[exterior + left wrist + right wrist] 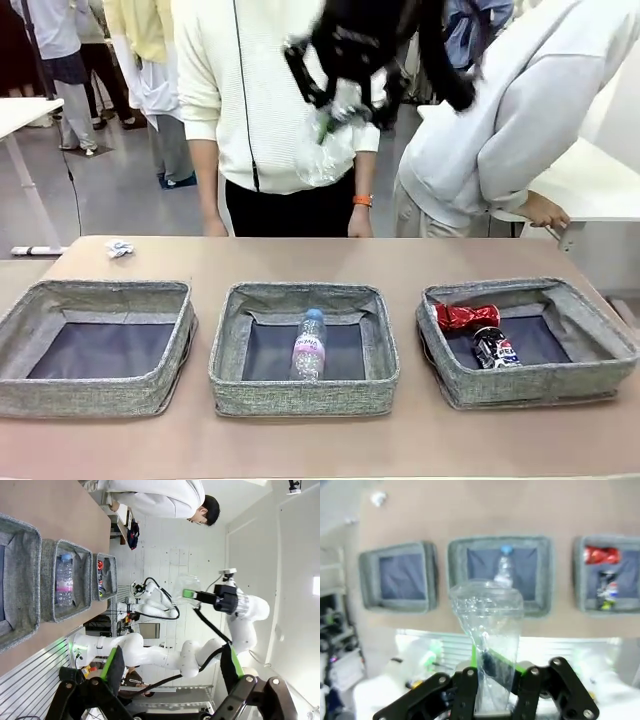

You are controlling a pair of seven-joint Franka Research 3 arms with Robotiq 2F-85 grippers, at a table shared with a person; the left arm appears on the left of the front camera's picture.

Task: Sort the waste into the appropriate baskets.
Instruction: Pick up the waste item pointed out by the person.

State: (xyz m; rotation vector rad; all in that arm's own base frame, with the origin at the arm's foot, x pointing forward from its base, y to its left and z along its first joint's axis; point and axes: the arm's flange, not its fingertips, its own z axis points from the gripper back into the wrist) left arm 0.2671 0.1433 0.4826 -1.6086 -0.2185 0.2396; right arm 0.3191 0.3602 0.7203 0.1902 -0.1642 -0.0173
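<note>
High above the middle basket, my right gripper [345, 100] [492, 672] is shut on the clear thin plastic container [325, 152] [487, 625]. Three grey baskets stand in a row. The left basket [90, 395] holds nothing. In the middle basket [300, 397] lies the bottle [308, 345] with pink label and blue cap. In the right basket [520, 385] rest the red can [465, 316] and the Pepsi can [493, 350]. A white paper wad [120, 248] sits on the table at the far left. My left gripper [172, 667] stands open, off the table.
A person in a white top [265, 110] stands at the far edge behind the middle basket. Another person in a grey top [510, 130] bends over at the right. Bare table runs in front of and behind the baskets.
</note>
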